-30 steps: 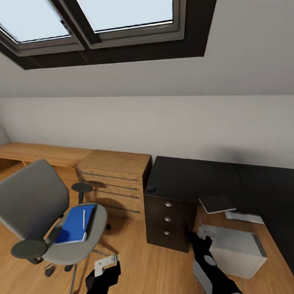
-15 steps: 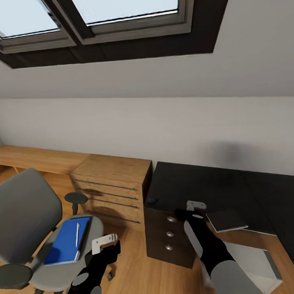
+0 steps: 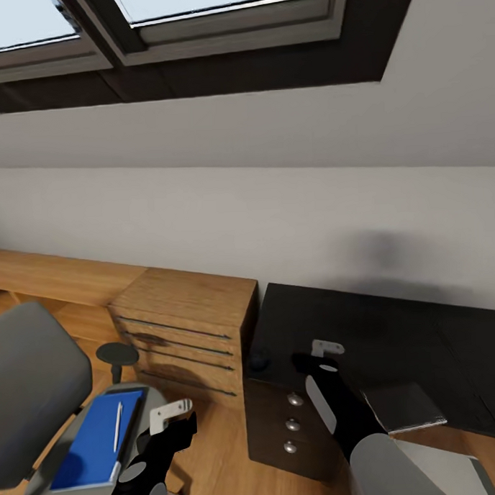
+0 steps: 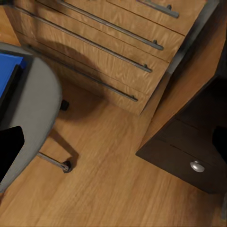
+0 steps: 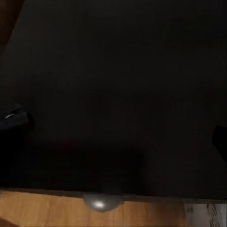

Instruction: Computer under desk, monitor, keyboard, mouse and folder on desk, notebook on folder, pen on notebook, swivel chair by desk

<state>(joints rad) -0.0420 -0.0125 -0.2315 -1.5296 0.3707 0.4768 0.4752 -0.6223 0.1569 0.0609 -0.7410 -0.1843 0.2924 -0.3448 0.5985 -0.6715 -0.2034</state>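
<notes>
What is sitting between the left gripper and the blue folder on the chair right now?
Nothing visible. In the head view the left gripper hangs just beside the swivel chair, and the folder lies flat on the seat with open space between them. A pen rests on top of the folder, so it would ride along or slip when lifted.

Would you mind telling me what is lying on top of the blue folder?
A slim white pen lies on the blue folder, which rests on the swivel chair seat. No notebook lies there.
</notes>
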